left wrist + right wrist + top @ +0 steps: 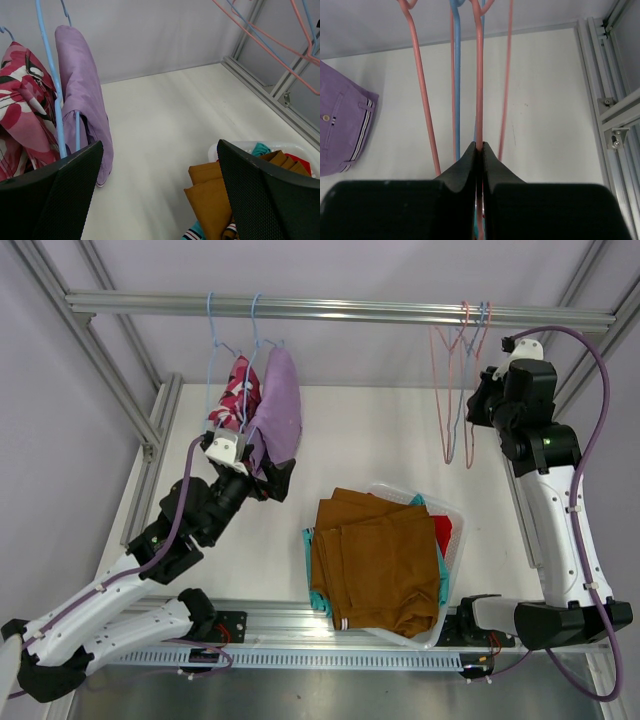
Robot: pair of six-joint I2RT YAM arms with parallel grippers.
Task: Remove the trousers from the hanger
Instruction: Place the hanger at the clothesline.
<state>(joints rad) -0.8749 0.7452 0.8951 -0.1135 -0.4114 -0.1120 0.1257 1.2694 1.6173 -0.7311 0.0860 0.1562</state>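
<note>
At eleven o'clock on the table [380, 430], the left gripper [160, 200] gapes wide beside two hung trousers, the lilac pair [280, 405] and the camouflage pair [238, 390], while at two o'clock the right gripper [479, 150] pinches one pink hanger [479, 75] among three, and a rust-brown pair [375, 560], a teal pair [318, 598] and a red pair [443, 533] fill one basket [455, 515].

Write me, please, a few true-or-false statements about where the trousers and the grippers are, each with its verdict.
1. The lilac trousers hang on a blue hanger. True.
2. The left gripper is shut on the lilac trousers. False: its fingers are spread wide and hold nothing.
3. The rust-brown trousers lie topmost in the basket. True.
4. The right gripper is open. False: it is shut on a pink hanger.
5. The camouflage trousers lie in the basket. False: they hang beside the lilac trousers.
</note>
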